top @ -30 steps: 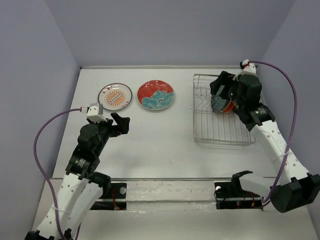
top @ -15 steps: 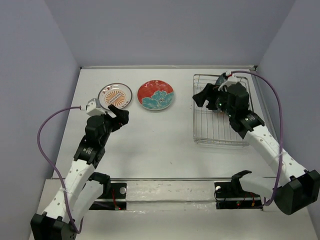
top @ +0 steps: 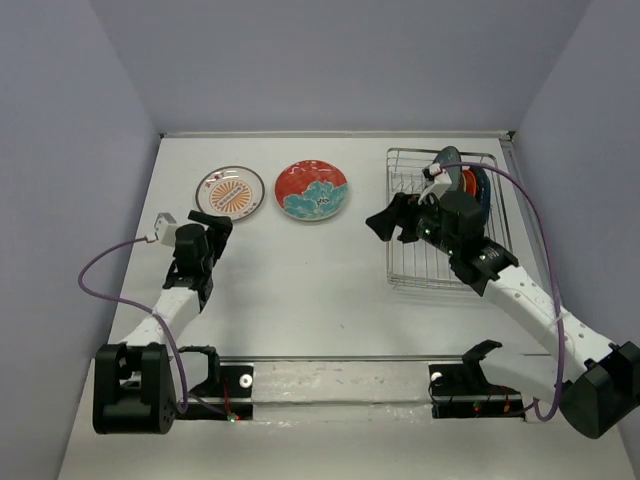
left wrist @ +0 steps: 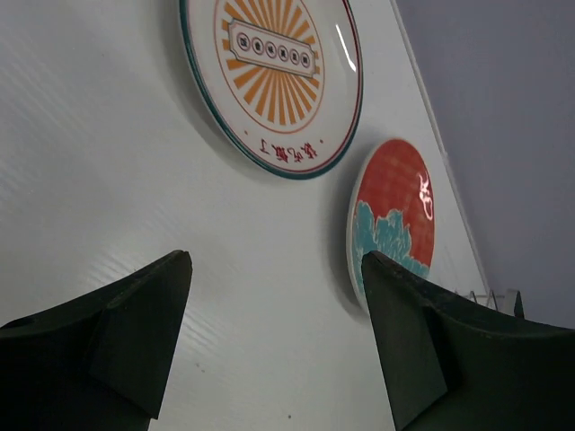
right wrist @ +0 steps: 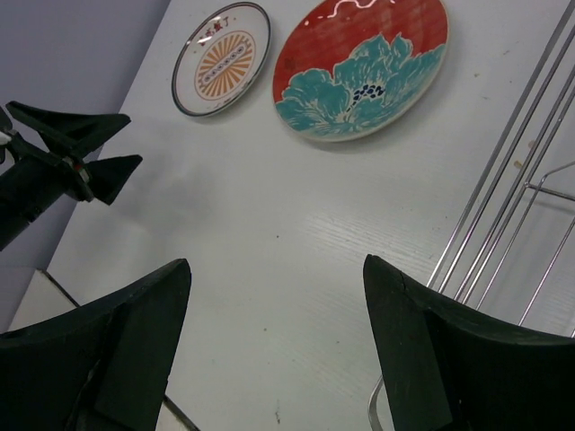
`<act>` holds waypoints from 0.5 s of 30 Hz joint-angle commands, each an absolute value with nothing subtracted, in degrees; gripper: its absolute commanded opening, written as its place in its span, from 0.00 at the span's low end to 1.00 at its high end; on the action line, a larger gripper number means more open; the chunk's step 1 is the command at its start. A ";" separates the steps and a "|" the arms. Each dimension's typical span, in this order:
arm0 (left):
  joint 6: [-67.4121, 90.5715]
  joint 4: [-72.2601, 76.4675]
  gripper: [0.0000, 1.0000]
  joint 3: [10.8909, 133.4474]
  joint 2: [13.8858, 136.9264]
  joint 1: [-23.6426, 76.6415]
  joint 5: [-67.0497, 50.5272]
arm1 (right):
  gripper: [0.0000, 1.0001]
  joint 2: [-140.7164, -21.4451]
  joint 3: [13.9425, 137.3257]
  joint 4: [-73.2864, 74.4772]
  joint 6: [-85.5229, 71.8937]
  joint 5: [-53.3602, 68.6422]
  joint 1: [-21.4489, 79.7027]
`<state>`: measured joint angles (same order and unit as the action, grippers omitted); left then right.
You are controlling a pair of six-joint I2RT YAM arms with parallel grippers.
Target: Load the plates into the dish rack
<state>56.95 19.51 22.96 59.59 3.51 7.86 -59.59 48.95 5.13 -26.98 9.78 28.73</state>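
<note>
sunburst plate (top: 230,192) 1 | red plate (top: 311,190) 1 | dish rack (top: 415,266) 1 | left jaws spread | right jaws spread

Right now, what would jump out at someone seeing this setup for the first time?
Two bright plates lie flat on the far side of the table: the red plate with teal flowers and, left of it, the sunburst plate. At the right, the dish rack holds several plates on edge at its far end. The left fingers and right fingers are open, holding nothing.

Open table (top: 300,285) before sunburst plate (top: 230,192), red plate (top: 311,190); both reachable from above; dish rack (top: 420,262) far slots filled.
</note>
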 commanded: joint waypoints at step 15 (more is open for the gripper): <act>63.02 32.25 0.80 34.18 86.38 -7.56 5.19 | 0.82 -59.68 47.20 -2.11 -28.39 12.48 31.20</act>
